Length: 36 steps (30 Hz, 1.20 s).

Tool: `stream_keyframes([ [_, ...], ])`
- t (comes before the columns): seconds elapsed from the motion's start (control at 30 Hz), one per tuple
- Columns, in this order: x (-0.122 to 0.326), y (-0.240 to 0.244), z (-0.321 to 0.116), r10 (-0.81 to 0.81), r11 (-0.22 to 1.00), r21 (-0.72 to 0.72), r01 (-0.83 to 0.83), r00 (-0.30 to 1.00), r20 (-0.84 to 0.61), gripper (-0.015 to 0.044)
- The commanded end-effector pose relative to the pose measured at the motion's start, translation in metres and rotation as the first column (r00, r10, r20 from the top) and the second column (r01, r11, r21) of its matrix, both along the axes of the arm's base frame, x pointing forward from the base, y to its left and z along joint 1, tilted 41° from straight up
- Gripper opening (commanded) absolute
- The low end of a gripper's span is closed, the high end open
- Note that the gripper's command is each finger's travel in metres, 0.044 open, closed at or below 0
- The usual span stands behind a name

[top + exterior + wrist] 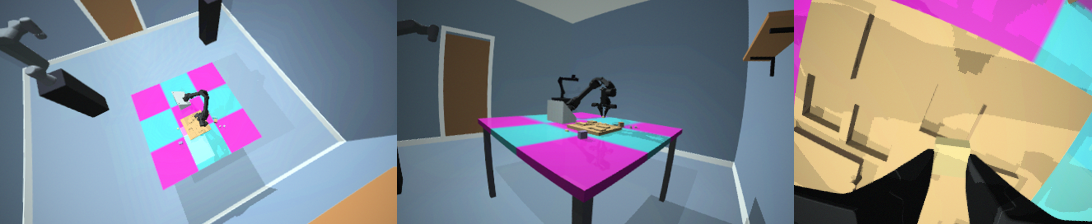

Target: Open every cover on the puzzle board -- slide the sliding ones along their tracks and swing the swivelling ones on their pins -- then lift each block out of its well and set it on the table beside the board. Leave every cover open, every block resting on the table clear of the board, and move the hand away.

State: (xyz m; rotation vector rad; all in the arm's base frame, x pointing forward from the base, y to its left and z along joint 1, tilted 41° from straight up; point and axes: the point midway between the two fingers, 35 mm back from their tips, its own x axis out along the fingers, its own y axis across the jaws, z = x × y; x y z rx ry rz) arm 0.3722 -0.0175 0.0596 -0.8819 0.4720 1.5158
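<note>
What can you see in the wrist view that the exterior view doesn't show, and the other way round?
Only the wrist view shows the dark slots in the board clearly, and the pale block large enough to see both fingertips against its sides.

Only the exterior view shows the grey block on the table, the table legs, the door and the wall shelf.

Both show the board, part of the table's magenta and cyan top, and the gripper above the board.

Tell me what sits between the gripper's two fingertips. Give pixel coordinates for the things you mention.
A small pale yellow block [952, 159], pinched by the gripper [603, 116] [950, 157]; the wrist view shows it.
</note>
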Motion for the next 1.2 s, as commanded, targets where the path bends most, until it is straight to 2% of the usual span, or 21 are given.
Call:
stream_keyframes([
  [0.0,-0.001,-0.007,0.007,0.005,1.0,-0.005,-0.005,1.0,0.002,0.008],
  [0.2,-0.002,-0.015,0.013,0.004,1.0,-0.006,-0.004,1.0,0.002,0.008],
  [1.17,-0.026,-0.107,-0.05,-0.009,0.999,-0.051,0.009,1.0,-0.001,0.008],
])
